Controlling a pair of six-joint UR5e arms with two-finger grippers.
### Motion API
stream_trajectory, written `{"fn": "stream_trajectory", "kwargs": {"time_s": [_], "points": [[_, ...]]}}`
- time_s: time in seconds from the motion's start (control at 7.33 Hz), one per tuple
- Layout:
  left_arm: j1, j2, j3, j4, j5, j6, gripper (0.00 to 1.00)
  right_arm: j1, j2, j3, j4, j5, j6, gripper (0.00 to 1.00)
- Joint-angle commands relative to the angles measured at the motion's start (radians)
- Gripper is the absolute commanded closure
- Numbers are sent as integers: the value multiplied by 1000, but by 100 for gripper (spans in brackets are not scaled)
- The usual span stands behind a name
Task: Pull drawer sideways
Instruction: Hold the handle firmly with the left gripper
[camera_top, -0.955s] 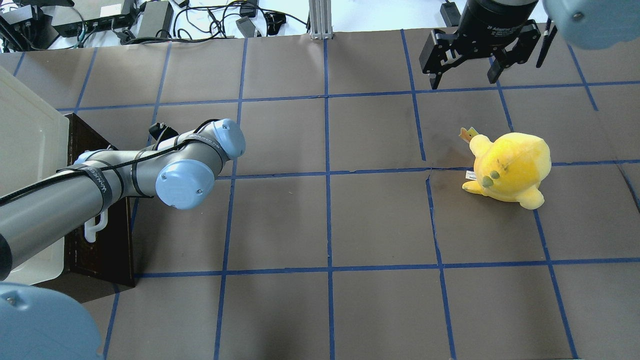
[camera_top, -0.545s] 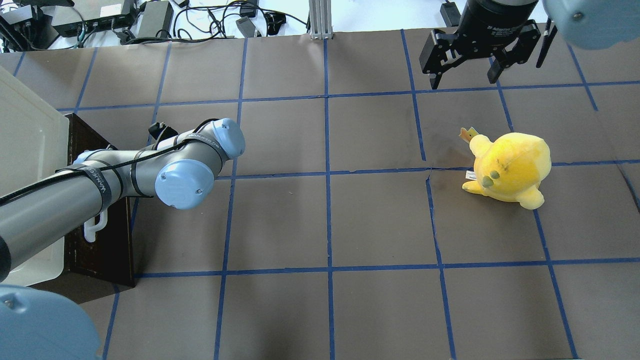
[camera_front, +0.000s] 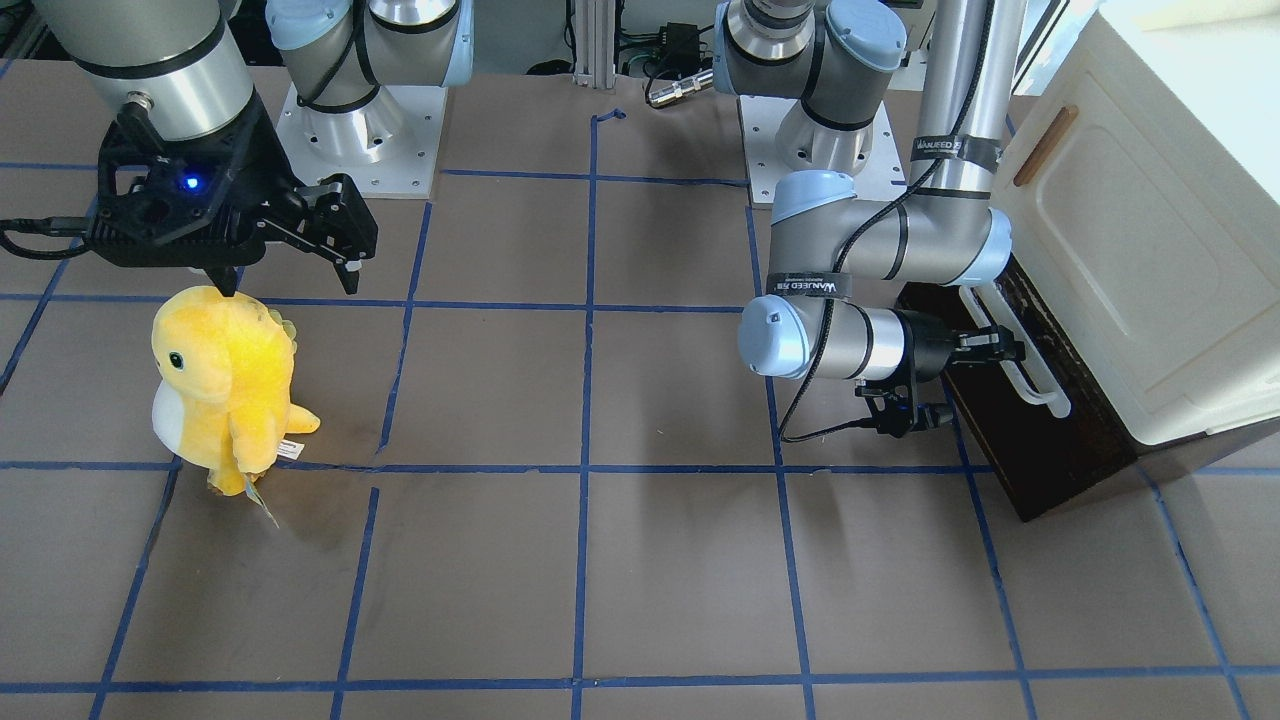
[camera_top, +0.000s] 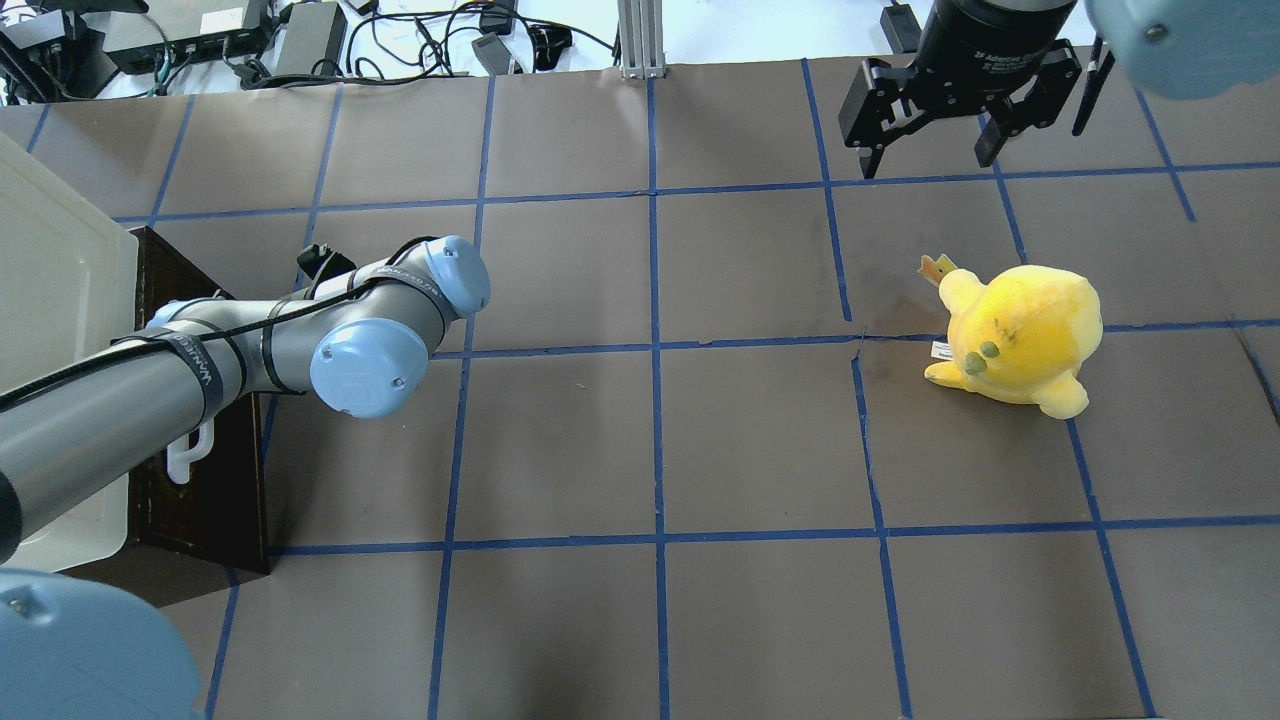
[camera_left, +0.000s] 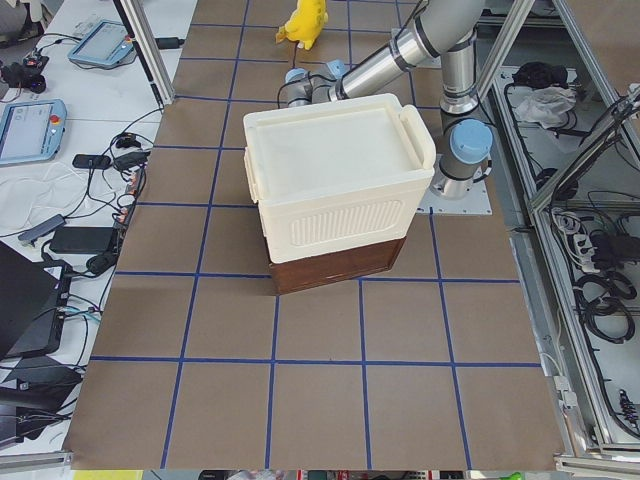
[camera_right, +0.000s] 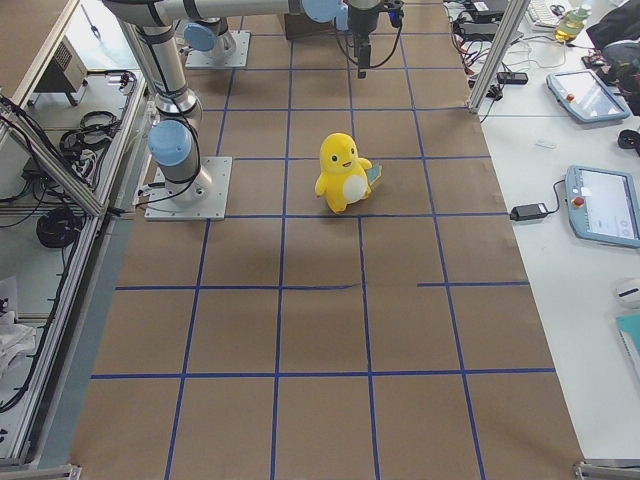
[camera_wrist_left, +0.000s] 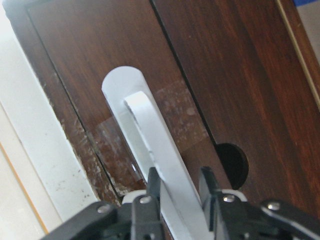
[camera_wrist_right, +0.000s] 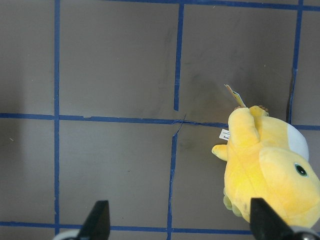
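Handle bar (camera_wrist_left: 150, 135) of the drawer (camera_wrist_left: 225, 75) is gripped between the left fingers (camera_wrist_left: 154, 189), long axis crossing them; right fingers (camera_wrist_right: 97, 222) are open.

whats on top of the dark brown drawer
The cream-white cabinet box sits on the drawer, covering its top. What is inside the drawer cannot be seen; only its dark front and white bar handle show.
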Motion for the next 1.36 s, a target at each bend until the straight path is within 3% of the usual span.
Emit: {"fn": "stream_trajectory", "kwargs": {"time_s": [0.0, 1.23], "points": [[0, 0, 2, 0, 0, 0, 77, 0, 0, 0, 0, 0, 0, 0], [-63, 1, 22, -6, -31, 2, 77, 0, 0, 0, 0, 0, 0, 0]]}}
